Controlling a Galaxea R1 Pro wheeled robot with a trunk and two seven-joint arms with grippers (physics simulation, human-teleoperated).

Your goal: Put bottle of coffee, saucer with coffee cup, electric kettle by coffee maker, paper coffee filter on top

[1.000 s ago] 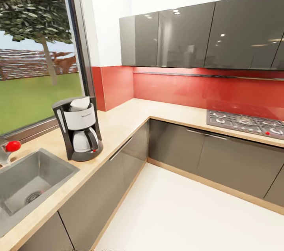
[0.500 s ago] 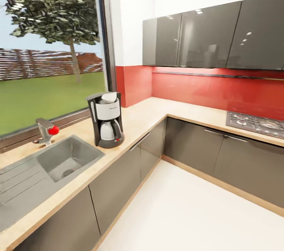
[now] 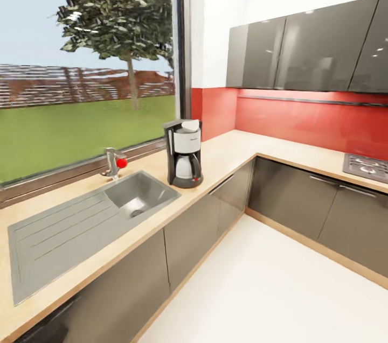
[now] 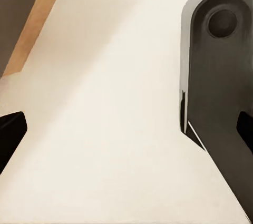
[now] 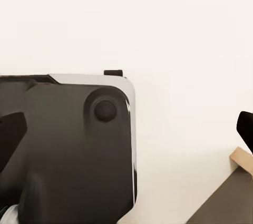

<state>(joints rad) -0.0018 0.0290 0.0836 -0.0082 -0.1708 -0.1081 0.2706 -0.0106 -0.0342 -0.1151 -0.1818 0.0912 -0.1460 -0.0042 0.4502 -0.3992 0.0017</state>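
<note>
Both arms point down at the pale floor (image 4: 116,103) beside the robot's dark base (image 5: 63,150). Left gripper (image 4: 126,129) spread wide, empty. Right gripper (image 5: 126,129) spread wide, empty. Coffee maker (image 3: 184,153) stands upright on the countertop (image 3: 226,149), just beside the sink (image 3: 81,224).

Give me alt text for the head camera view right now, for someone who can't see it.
A coffee maker with a white paper filter on top stands on a beige L-shaped kitchen countertop, just right of a steel sink and its tap. A big window behind shows lawn and a tree; grey cabinets hang above a red wall panel.
</note>
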